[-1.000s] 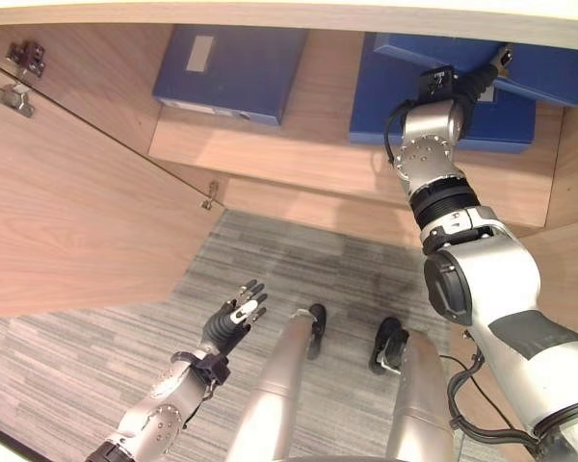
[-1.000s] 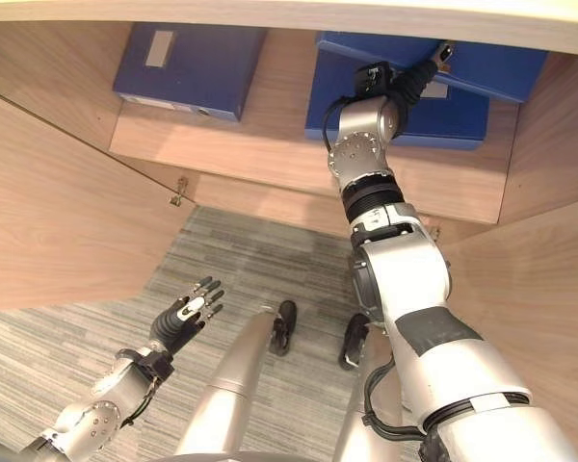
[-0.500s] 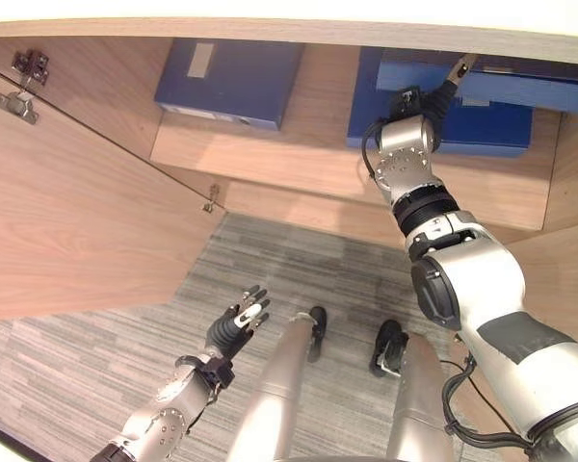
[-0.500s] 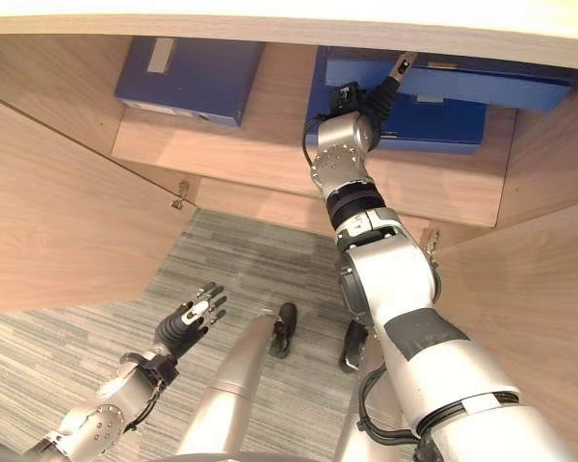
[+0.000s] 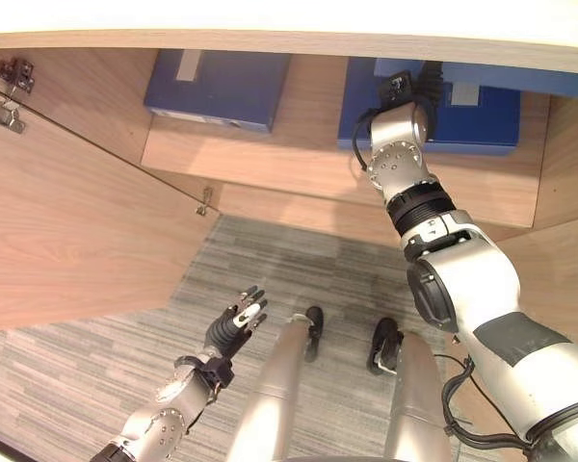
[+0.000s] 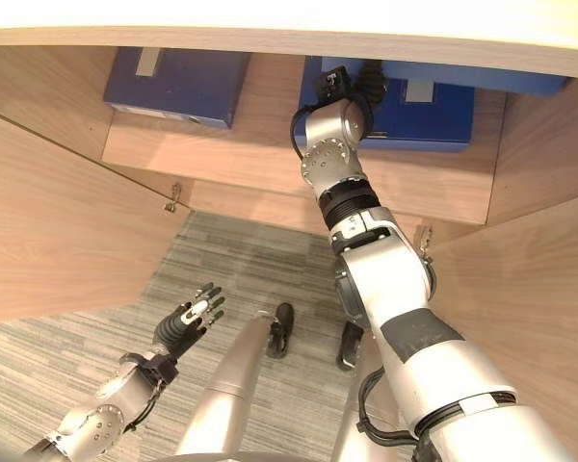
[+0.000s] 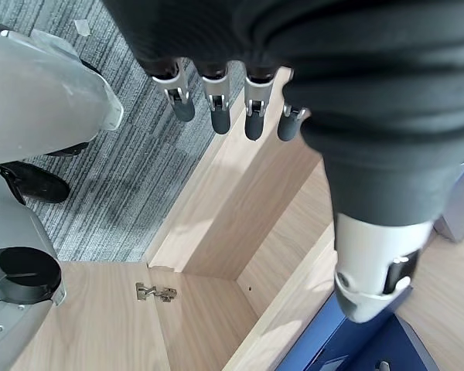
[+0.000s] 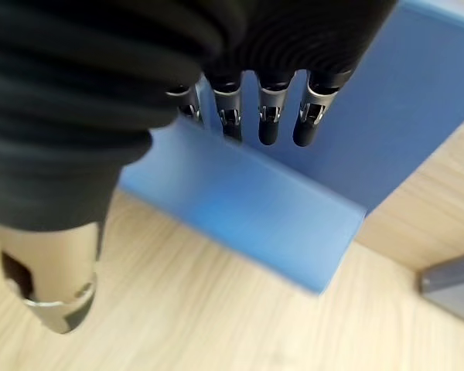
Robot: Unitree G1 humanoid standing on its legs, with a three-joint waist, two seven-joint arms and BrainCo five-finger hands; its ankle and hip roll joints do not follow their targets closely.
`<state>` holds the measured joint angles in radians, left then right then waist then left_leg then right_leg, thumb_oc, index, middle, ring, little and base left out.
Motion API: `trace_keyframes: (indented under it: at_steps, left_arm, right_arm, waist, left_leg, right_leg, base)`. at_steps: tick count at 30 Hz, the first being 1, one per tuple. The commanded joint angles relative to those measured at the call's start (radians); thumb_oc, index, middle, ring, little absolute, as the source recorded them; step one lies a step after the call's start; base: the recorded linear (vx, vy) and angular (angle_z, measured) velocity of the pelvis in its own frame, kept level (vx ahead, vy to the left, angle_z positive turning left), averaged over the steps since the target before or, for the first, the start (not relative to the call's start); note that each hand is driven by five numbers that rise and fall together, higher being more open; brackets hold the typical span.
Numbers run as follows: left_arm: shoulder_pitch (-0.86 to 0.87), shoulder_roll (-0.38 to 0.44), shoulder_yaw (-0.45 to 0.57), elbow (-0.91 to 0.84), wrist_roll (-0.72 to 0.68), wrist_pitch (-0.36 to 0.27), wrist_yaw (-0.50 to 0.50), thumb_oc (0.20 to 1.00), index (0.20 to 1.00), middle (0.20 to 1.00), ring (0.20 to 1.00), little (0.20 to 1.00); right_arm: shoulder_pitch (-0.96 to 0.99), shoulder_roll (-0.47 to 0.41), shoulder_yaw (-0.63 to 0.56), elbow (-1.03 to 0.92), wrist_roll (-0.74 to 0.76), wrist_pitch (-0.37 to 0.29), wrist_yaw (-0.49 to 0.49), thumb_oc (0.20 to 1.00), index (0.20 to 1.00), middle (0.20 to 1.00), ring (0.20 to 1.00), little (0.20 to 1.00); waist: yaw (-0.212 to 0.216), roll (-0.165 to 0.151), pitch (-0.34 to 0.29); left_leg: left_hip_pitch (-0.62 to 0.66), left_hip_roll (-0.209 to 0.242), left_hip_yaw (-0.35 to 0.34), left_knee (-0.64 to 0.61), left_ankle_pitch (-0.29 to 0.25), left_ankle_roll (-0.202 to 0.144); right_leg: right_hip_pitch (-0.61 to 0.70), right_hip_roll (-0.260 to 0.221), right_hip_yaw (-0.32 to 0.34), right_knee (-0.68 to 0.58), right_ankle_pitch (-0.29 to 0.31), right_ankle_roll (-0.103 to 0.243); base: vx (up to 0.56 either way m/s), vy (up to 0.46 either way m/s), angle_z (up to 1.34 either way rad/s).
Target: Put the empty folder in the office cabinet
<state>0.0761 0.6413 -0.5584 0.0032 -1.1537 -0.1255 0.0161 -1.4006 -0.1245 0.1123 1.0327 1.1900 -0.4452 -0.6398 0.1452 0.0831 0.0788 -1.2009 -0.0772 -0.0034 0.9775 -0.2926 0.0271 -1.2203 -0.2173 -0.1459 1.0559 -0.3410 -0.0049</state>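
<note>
Folder (image 5: 467,104) first: you can see the blue one lying on the cabinet shelf (image 5: 299,164) toward the right, with another blue piece (image 5: 520,79) angled above and behind it, reaching to the cabinet's right wall. Your right hand (image 8: 240,93) is up at that folder; in the right wrist view its fingers (image 8: 269,127) hang straight down over the blue cover and the thumb (image 8: 50,297) stands well apart over the wooden shelf, so the hand is relaxed and clasps nothing. From the head views you can follow the right arm up into the cabinet, where the hand's dark cover (image 5: 397,87) sits at the folder's left end; whether the fingertips actually touch the cover you cannot tell. A second blue folder (image 5: 217,87) lies flat on the same shelf, well apart to the left. The open cabinet door (image 5: 67,231) stands at the left, its hinge (image 5: 8,72) near the top corner. Your left hand (image 5: 233,322) hangs low over the grey striped carpet (image 5: 96,375), fingers straight and spread, holding nothing.
</note>
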Motion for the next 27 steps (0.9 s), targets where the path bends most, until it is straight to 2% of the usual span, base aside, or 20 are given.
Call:
trace_keyframes:
  at_steps: [1, 9, 27]
  left_arm:
    - [-0.015, 0.087, -0.010, -0.043, -0.024, -0.035, 0.007, 1.000, 1.000, 1.000, 1.000, 1.000]
    - [-0.004, 0.084, 0.004, -0.044, -0.014, -0.028, 0.030, 1.000, 1.000, 1.000, 1.000, 1.000]
    - [0.002, 0.037, -0.005, -0.043, -0.040, -0.033, 0.084, 1.000, 1.000, 1.000, 1.000, 1.000]
  right_arm:
    - [-0.089, 0.012, 0.038, -0.155, -0.090, -0.014, 0.018, 1.000, 1.000, 1.000, 1.000, 1.000]
    - [0.023, 0.104, 0.088, -0.310, -0.183, 0.026, 0.025, 1.000, 1.000, 1.000, 1.000, 1.000]
    - [0.165, 0.221, 0.042, -0.272, -0.102, 0.023, 0.010, 1.000, 1.000, 1.000, 1.000, 1.000]
  waist:
    - [0.013, -0.044, 0.025]
    - [0.005, -0.045, 0.038]
    - [-0.007, -0.041, 0.060]
  left_leg:
    - [-0.006, -0.001, 0.007, -0.074, -0.017, 0.041]
    - [-0.012, 0.003, 0.009, -0.068, -0.011, 0.042]
    - [-0.023, 0.004, 0.022, -0.070, -0.012, 0.045]
  right_leg:
    - [0.048, 0.021, -0.006, -0.056, 0.011, 0.022]
    - [0.040, 0.024, -0.002, -0.051, 0.013, 0.016]
    - [0.026, 0.029, 0.003, -0.051, 0.019, 0.011]
  base:
    - [0.00, 0.000, 0.00]
    - [0.00, -0.003, -0.02]
    - [0.00, -0.001, -0.01]
